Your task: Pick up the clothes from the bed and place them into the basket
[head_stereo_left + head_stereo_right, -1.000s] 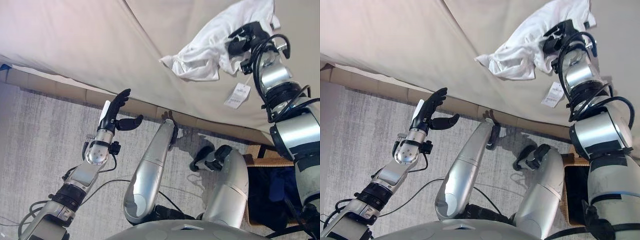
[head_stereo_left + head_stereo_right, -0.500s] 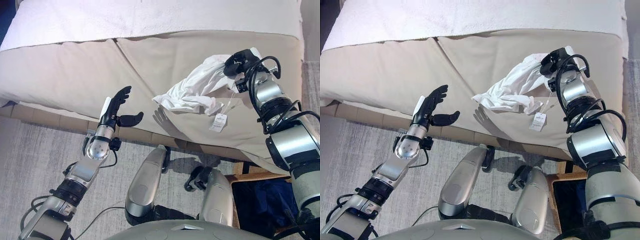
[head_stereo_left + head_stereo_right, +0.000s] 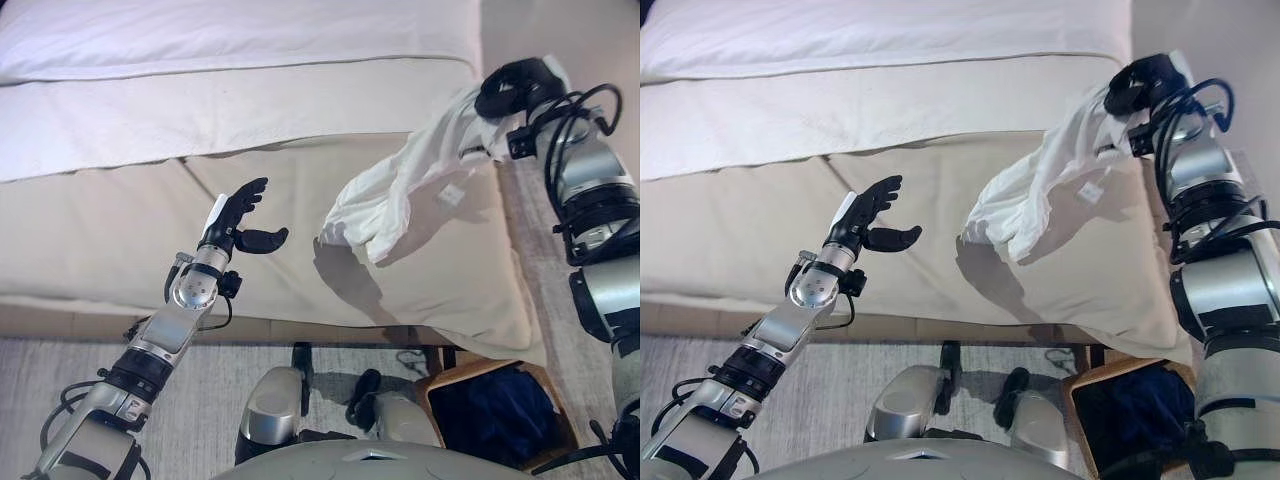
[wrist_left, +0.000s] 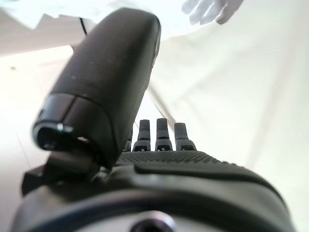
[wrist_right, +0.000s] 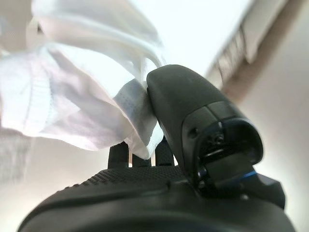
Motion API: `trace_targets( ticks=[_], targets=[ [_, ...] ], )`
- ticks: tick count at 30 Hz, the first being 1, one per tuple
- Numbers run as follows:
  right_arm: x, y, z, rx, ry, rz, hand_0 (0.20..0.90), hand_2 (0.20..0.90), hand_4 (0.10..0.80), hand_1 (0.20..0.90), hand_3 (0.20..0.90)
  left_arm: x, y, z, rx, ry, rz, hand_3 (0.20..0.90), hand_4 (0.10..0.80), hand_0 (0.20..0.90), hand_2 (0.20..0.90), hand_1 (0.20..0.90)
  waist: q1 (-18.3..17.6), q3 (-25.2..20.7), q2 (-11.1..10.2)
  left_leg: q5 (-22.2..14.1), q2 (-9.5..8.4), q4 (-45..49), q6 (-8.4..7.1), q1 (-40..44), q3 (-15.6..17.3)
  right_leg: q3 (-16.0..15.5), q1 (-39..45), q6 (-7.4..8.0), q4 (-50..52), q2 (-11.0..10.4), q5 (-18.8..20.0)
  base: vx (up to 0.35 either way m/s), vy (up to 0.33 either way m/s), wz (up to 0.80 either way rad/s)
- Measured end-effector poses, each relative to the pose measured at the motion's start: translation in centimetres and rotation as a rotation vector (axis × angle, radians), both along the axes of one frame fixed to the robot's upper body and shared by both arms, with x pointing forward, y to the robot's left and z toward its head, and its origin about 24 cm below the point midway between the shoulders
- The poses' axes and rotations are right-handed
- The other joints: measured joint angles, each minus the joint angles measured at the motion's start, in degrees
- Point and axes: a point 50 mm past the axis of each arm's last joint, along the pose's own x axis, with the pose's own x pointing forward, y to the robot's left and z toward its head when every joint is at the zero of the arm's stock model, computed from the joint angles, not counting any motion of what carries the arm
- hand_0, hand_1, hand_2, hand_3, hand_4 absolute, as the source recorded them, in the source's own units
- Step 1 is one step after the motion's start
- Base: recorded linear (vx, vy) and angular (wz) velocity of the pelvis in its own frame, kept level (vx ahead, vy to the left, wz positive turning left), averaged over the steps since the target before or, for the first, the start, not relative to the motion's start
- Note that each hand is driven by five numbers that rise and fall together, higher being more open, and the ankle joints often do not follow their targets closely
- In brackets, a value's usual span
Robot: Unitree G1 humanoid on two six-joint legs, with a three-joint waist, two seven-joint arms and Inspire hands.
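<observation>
— Now, where do we see the white garment [image 3: 405,195]?

— Pinched by our right hand [image 3: 515,88], hanging slantwise above the bed [image 3: 120,215]; its tag [image 3: 452,194] is unreadable. Our left hand [image 3: 238,215] is spread, empty. The basket [image 3: 495,410] sits below.

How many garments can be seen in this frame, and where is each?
2. A white garment hangs from the right robot hand over the bed; dark blue clothing lies in the basket. More may be hidden there.
</observation>
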Motion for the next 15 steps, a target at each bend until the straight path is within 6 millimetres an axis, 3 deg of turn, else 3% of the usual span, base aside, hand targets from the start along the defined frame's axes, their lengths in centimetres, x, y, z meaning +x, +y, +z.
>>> trace_targets(
  ticks=[3, 4, 5, 6, 7, 9, 10, 11, 12, 15],
  targets=[
    [-1.3, -1.9, 2.1, -0.034, -0.059, -0.046, 0.3, 0.3, 0.1, 0.3, 0.2, 0.0, 0.2, -0.2, 0.008, 0.013, -0.005, 0.9, 0.8, 0.9, 0.9, 0.9, -2.2, -0.2, -0.1, 0.1, 0.03, 0.2, -0.03, 0.7, 0.9, 0.7, 1.2, -0.84, -2.1, 0.3, 2.5, 0.015, 0.01, -0.14],
    [-1.7, -2.5, 2.4, -0.024, -0.073, -0.068, 0.3, 0.3, 0.1, 0.3, 0.2, 0.0, 0.6, -0.5, 0.018, 0.031, -0.002, 0.9, 0.8, 0.9, 0.9, 0.9, -2.9, -0.2, -1.4, -1.2, -0.41, 7.1, -0.11, -3.6, 1.3, 1.7, 2.0, -2.22, -3.2, -0.9, 4.2, -0.022, 0.01, -0.21],
    [-1.9, -3.0, 2.5, -0.013, -0.078, -0.09, 0.3, 0.3, 0.1, 0.3, 0.2, -0.3, 0.9, -0.9, 0.029, 0.049, 0.001, 0.9, 0.8, 0.9, 0.9, 0.9, -2.9, -1.3, -3.3, -3.1, -1.77, 6.8, 0.09, -6.1, 1.6, 3.0, 1.8, -2.24, -4.1, -2.5, 4.5, -0.037, 0.015, -0.3],
    [-2.5, -3.7, 3.3, -0.023, -0.099, -0.109, 0.3, 0.3, 0.1, 0.3, 0.2, -0.5, 0.8, -1.4, 0.031, 0.067, -0.009, 0.9, 0.8, 0.9, 0.9, 0.9, -3.3, -2.9, -1.7, 2.3, -0.78, -7.3, 1.18, -3.9, 1.1, 3.2, 1.7, -2.08, -4.5, -1.3, 4.4, -0.037, 0.018, -0.26],
    [-3.1, -4.4, 4.1, -0.032, -0.129, -0.127, 0.3, 0.3, 0.1, 0.3, 0.2, -0.5, 0.6, -1.5, 0.036, 0.073, -0.023, 0.9, 0.8, 0.9, 0.9, 0.9, -4.5, -3.9, 0.9, 10.3, 2.64, -8.4, 2.87, -4.1, 1.2, 3.4, 2.3, 0.27, -4.1, 0.5, 3.4, -0.016, 0.017, -0.06],
    [-3.9, -5.4, 4.8, -0.048, -0.15, -0.159, 0.3, 0.3, 0.1, 0.3, 0.2, 0.1, 1.0, -1.1, 0.048, 0.06, -0.007, 0.9, 0.8, 0.9, 0.9, 0.9, -6.1, -3.9, 0.6, 9.3, 2.73, -8.4, 3.11, -3.4, 1.7, 4.6, -0.4, 5.97, -0.5, -0.2, -0.3, 0.017, 0.008, -0.04],
    [-4.3, -5.8, 5.3, -0.056, -0.163, -0.173, 0.3, 0.3, 0.1, 0.3, 0.2, 0.5, 1.3, -0.9, 0.054, 0.049, 0.001, 0.9, 0.8, 0.9, 0.9, 0.9, -6.4, -4.0, 0.2, 9.3, 2.62, -8.4, 3.1, -3.4, 2.6, 5.1, -0.6, 6.08, -6.7, 0.1, 1.0, 0.042, 0.009, -0.19],
    [-4.5, -5.9, 6.0, -0.058, -0.182, -0.178, 0.3, 0.3, 0.1, 0.3, 0.2, 0.6, 1.6, -0.7, 0.065, 0.043, 0.006, 0.9, 0.8, 0.9, 0.9, 0.9, -6.7, -4.0, -1.0, 8.9, 1.62, -8.4, 2.84, -3.4, 3.0, 6.3, -1.8, 6.29, -10.1, -0.5, 5.8, 0.045, -0.001, -0.11],
    [-4.7, -6.0, 6.5, -0.067, -0.2, -0.181, 0.3, 0.3, 0.1, 0.3, 0.2, 0.6, 1.7, -0.7, 0.065, 0.04, 0.006, 0.9, 0.8, 0.9, 0.9, 0.9, -7.3, -3.9, -1.8, 8.0, 0.67, -8.4, 1.58, -2.5, 3.6, 6.2, -2.3, 5.75, -9.9, -1.3, 8.1, 0.044, 0.0, -0.26],
    [-4.8, -5.6, 7.0, -0.08, -0.221, -0.165, 0.3, 0.3, 0.1, 0.3, 0.2, -0.7, 2.4, -1.8, 0.052, 0.058, 0.02, 0.9, 0.8, 0.9, 0.9, 0.9, -7.9, -4.0, -1.7, 7.0, 1.25, -8.4, -0.48, -0.6, 5.3, 9.3, -1.8, 5.7, -9.8, -0.4, 7.9, 0.019, 0.015, -0.43]
  ],
)
